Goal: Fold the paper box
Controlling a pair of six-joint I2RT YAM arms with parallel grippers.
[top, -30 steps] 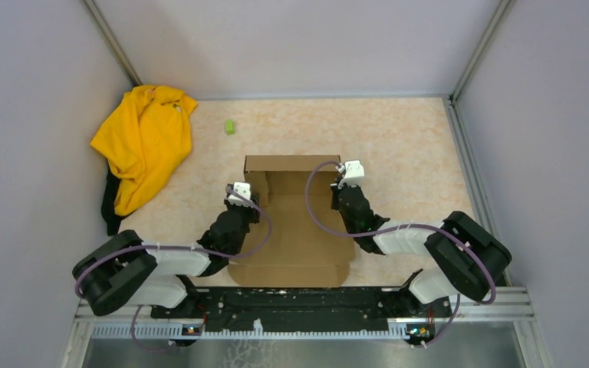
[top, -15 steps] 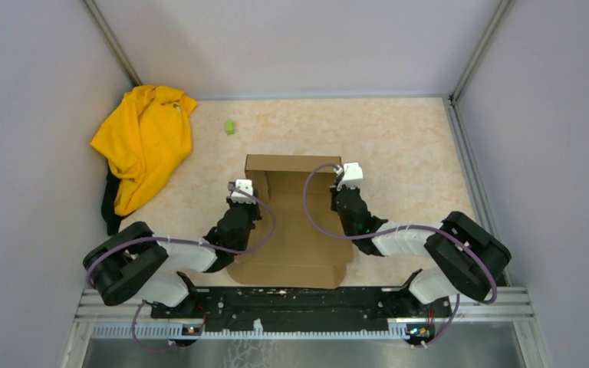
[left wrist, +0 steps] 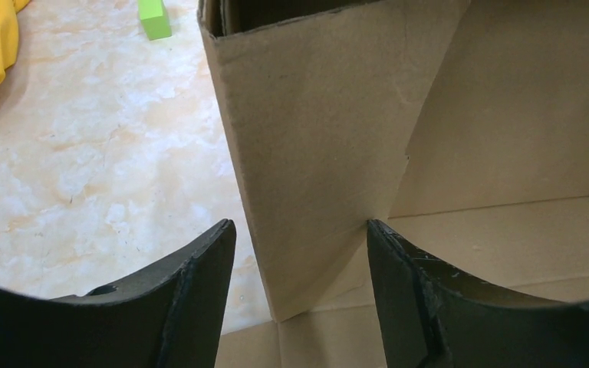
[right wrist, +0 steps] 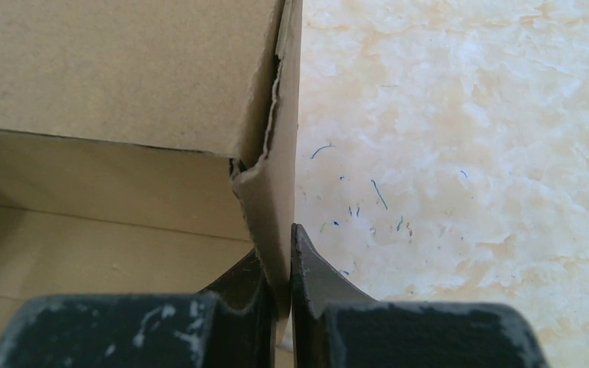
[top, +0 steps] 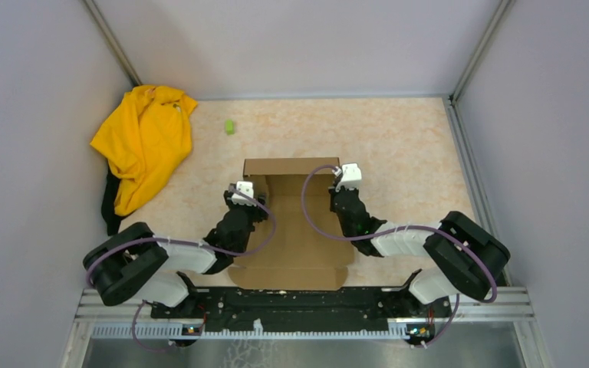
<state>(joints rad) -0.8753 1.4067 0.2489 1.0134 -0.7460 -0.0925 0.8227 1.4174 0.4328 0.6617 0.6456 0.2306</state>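
Observation:
The paper box is brown cardboard lying in the middle of the table, with its far walls standing up and a flat lid panel toward me. My left gripper is at the box's left wall. In the left wrist view that gripper is open, its black fingers standing on either side of the upright left wall without pressing it. My right gripper is at the right wall. In the right wrist view the right gripper is shut on the thin standing right wall.
A yellow cloth garment lies bunched at the back left of the table. A small green block rests beyond the box; it also shows in the left wrist view. Grey walls enclose the table on three sides.
My left gripper has opened and let go of the left wall. The box has shifted slightly toward the near edge. The right gripper keeps its grip.

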